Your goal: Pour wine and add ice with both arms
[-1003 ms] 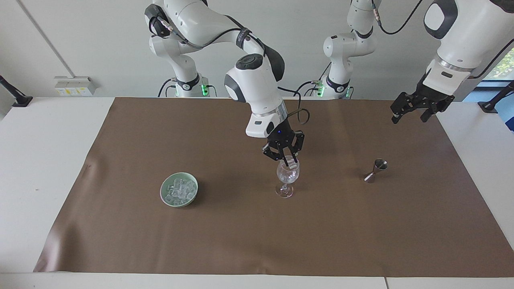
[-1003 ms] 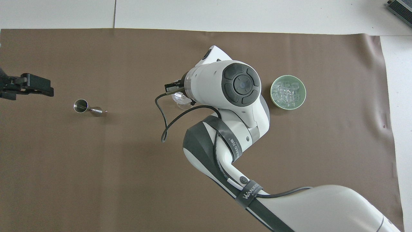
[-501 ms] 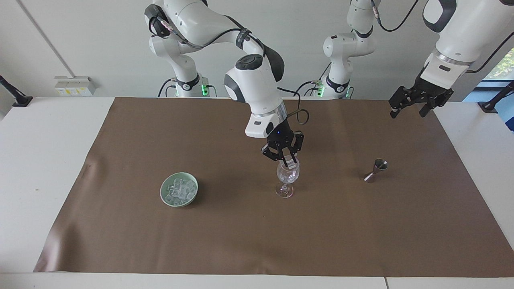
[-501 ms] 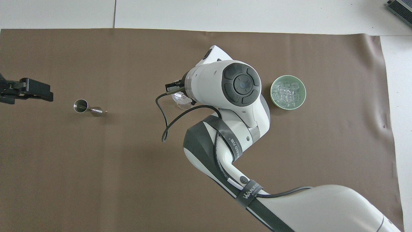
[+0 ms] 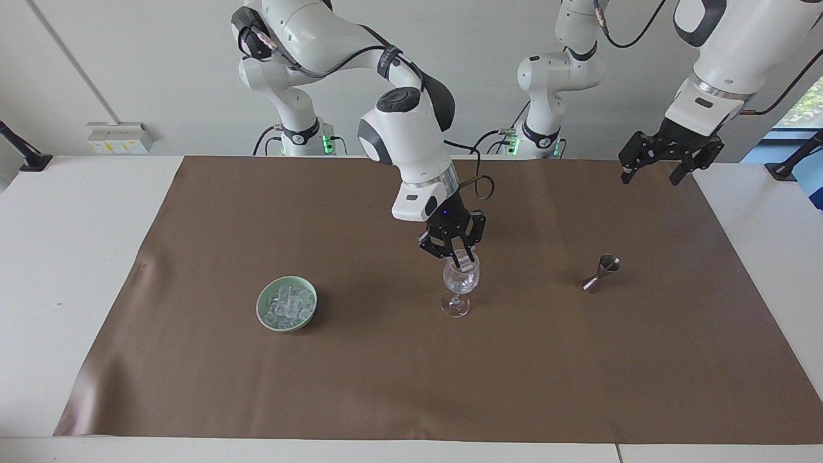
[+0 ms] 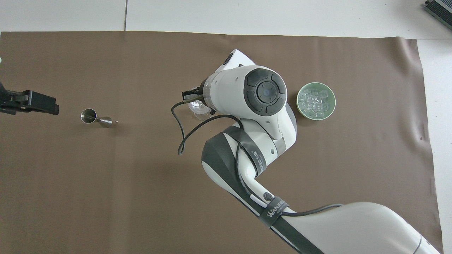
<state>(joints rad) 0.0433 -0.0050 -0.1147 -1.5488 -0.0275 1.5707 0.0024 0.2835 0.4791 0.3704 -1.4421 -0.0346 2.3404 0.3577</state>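
A clear stemmed glass (image 5: 460,283) (image 6: 197,110) stands mid-mat. My right gripper (image 5: 463,258) (image 6: 193,96) hangs at its mouth, shut on a small clear chunk of ice. More ice (image 5: 287,302) (image 6: 315,100) is heaped in a pale green bowl (image 5: 260,308) (image 6: 299,106) toward the right arm's end. The wine's vessel, a small dark steel jigger (image 5: 601,273) (image 6: 93,117), stands upright toward the left arm's end; no liquid shows. My left gripper (image 5: 669,164) (image 6: 35,106) is open and empty, raised high over the left arm's end of the mat.
A brown mat (image 5: 386,386) covers most of the white table (image 5: 77,257). The right arm's forearm and a black cable loop (image 6: 180,134) hide much of the glass in the overhead view.
My left gripper has barely moved and stays high, away from the jigger. The right gripper has held still at the glass mouth and stays shut.
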